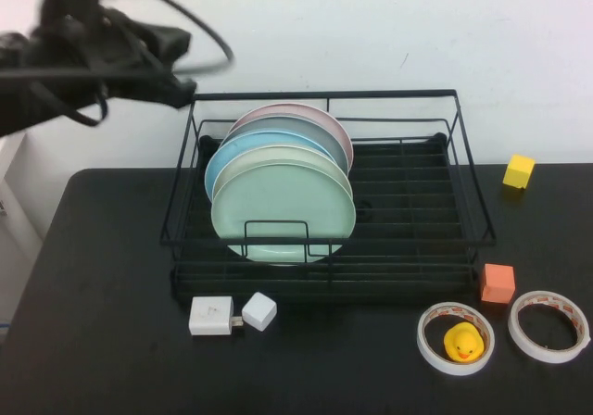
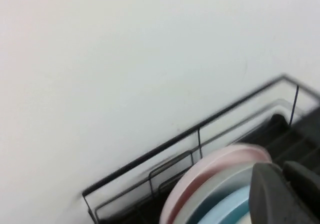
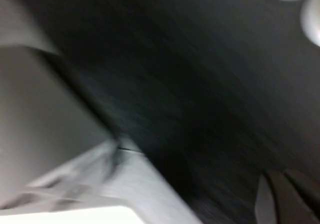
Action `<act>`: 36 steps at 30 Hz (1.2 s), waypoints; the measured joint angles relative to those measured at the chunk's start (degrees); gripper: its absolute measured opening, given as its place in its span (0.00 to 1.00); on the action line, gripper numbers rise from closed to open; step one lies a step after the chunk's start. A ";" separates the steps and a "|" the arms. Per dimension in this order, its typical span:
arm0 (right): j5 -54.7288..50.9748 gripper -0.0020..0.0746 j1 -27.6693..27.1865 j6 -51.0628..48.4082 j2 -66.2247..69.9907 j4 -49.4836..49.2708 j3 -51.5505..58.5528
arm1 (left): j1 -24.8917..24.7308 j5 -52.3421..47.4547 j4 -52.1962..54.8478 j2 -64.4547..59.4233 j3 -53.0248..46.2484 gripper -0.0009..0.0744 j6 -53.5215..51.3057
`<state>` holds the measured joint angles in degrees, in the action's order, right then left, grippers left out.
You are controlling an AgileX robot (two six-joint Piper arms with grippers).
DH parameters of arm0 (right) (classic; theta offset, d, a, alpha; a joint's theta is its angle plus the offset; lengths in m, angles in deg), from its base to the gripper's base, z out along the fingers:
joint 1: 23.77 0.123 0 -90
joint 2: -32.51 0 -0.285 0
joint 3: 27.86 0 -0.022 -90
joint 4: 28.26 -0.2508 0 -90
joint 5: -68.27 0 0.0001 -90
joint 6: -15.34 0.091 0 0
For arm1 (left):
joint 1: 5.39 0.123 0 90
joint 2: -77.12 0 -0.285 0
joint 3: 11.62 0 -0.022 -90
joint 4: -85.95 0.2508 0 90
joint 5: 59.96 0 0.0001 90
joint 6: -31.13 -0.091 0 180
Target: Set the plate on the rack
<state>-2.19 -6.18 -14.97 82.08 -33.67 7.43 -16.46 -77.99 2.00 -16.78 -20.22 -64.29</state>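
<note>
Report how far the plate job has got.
Done: the mint plate stands upright in the rack, frontmost of five plates. In hand: nothing; the left pincer hangs above the rack's back left corner, holding no plate. The right pincer is out of the high view, over the table. Left: only parking.

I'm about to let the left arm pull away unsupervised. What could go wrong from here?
The left gripper hangs just beside the rack at its top left corner; a careless retreat might clip the frame. The mint-green plate leans at the front of five upright plates, so a jolt could tip it forward. The right gripper is out of the high view, over the black table.
</note>
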 joint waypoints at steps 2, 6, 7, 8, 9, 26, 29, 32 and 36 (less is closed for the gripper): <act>0.00 0.03 0.00 2.94 -2.52 4.77 0.00 | 0.00 -0.04 6.58 3.23 -0.26 0.02 11.30; 1.54 0.03 0.00 5.10 -10.89 7.69 0.00 | 0.21 -6.03 25.28 8.80 -2.38 0.02 36.35; 1.84 0.03 0.00 5.23 -12.85 7.84 0.00 | 0.21 -8.86 28.76 9.83 -2.91 0.01 40.50; 2.29 0.03 0.00 5.23 -15.39 7.97 0.00 | 0.21 -11.86 32.87 11.10 -3.66 0.01 45.26; 2.57 0.03 0.00 5.35 -17.94 8.24 0.00 | 0.21 -14.82 36.68 12.35 -4.55 0.01 49.61; 15.68 0.03 0.00 12.18 -39.42 4.66 14.83 | 0.21 -3.27 56.35 46.81 -42.80 0.01 70.58; 20.28 0.03 0.00 12.18 -40.08 3.57 16.82 | 0.21 -0.49 55.34 52.60 -47.15 0.01 70.71; 22.80 0.03 0.00 12.18 -40.19 2.93 17.85 | 0.21 2.03 54.99 58.15 -50.06 0.01 70.60; 24.01 0.03 0.00 12.18 -40.19 1.52 17.98 | 0.21 3.65 54.49 62.66 -51.38 0.01 70.37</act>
<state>21.81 -6.18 -2.78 41.89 -32.15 25.40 -16.25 -74.34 56.49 45.88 -71.60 6.07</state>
